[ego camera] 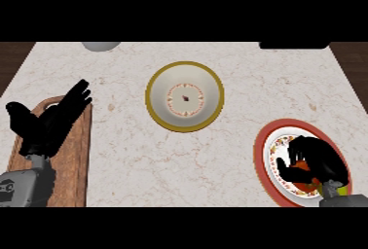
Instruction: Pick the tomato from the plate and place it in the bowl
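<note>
On the marble counter, the black right hand curls over the red tomato on the red-rimmed patterned plate; it should close fully before lifting toward the yellow-rimmed white bowl.

Left hand rests open, fingers up; right hand seemingly curled, palm down.

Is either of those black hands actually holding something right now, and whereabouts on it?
The right robot hand curls over the tomato on the plate, covering its top; only a red sliver shows. The left robot hand is open, holding nothing.
</note>
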Robot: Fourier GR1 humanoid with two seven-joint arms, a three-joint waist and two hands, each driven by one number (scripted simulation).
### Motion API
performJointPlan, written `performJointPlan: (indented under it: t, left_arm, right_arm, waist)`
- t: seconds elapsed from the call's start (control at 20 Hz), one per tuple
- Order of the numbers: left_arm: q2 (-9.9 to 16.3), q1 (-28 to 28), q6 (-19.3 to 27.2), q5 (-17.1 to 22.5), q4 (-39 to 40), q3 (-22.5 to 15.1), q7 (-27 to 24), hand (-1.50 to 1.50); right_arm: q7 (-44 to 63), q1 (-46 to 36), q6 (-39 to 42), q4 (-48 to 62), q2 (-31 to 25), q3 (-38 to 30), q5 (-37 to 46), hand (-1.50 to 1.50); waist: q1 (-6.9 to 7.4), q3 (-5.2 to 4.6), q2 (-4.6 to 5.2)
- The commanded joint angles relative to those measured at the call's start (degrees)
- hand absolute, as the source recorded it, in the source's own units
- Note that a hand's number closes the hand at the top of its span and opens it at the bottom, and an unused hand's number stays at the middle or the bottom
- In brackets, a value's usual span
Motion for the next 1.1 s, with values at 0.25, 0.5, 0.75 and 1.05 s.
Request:
performJointPlan:
  t: [0.25, 0.5, 0.75, 1.05]
  left_arm:
    - [-0.40, -0.52, 0.12, -1.13, 2.44, 0.00, -2.02, 0.00]
    - [1.00, 1.37, -1.36, 1.32, -2.05, 1.26, 1.04, 0.00]
    - [0.82, 0.44, -0.81, 0.35, -0.48, 1.22, -0.13, 0.00]
    - [-1.38, -2.52, 1.93, -2.16, 1.02, -0.86, 0.67, 0.00]
  right_arm:
    - [2.55, 4.66, 7.51, -22.36, -2.96, 1.55, 1.32, 1.50]
    - [9.67, 8.05, 15.21, -40.05, -3.78, 0.82, -0.11, 1.50]
    - [22.44, 0.44, 29.71, -52.85, -2.41, 1.64, -3.19, 1.50]
    - [36.03, -16.24, 40.27, -54.85, 5.46, 3.21, -7.99, 1.50]
  waist:
    - [-0.42, -0.01, -0.04]
    - [-0.29, -0.01, -0.18]
    - [-0.02, -0.06, -0.09]
    - [0.23, -0.11, -0.01]
